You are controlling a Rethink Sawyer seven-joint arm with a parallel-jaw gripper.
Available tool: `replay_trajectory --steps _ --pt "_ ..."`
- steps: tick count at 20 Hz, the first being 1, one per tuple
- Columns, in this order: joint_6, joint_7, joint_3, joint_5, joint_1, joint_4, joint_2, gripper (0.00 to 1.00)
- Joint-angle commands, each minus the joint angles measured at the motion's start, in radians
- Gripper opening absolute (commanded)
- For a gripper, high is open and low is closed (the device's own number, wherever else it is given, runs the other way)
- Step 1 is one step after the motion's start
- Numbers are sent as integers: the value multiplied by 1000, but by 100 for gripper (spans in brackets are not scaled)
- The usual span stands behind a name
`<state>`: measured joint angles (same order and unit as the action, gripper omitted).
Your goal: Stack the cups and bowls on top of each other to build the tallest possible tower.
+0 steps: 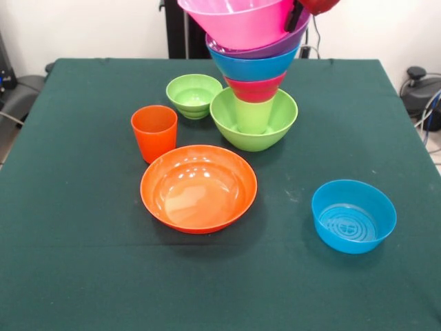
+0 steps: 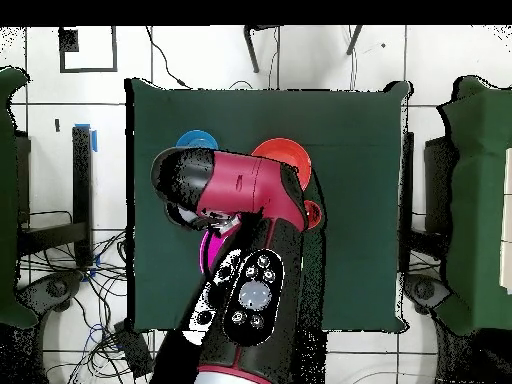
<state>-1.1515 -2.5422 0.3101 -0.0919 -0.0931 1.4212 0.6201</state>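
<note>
The tower stands at the table's far middle: a medium green bowl (image 1: 253, 127) as base, a lime cup (image 1: 253, 114) upright in it, then a red bowl (image 1: 255, 89), a blue bowl (image 1: 252, 67), a purple bowl (image 1: 275, 47) and a pink bowl (image 1: 238, 21) on top, leaning a little. My gripper (image 1: 296, 15) is at the pink bowl's right rim at the top edge, mostly cut off. Loose on the table are an orange cup (image 1: 154, 132), a small green bowl (image 1: 194, 95), a big orange bowl (image 1: 198, 187) and a second blue bowl (image 1: 353, 216).
The dark green cloth table (image 1: 69, 262) has open room at the front left and far right. In the overhead view the arm (image 2: 245, 260) hides the tower; only a pink sliver (image 2: 210, 250), the blue bowl (image 2: 196, 142), the orange bowl (image 2: 285, 155) and part of the orange cup show.
</note>
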Motion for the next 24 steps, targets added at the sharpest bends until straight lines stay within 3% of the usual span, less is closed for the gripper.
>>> replay_trajectory --steps 1,21,22,24 --pt "44 -70 -86 -5 -22 70 -8 0" --pt "105 -75 -69 10 -42 111 -12 0" --pt "112 -77 -67 11 -44 112 -12 100" --pt "121 -87 -60 16 -50 109 -13 100"
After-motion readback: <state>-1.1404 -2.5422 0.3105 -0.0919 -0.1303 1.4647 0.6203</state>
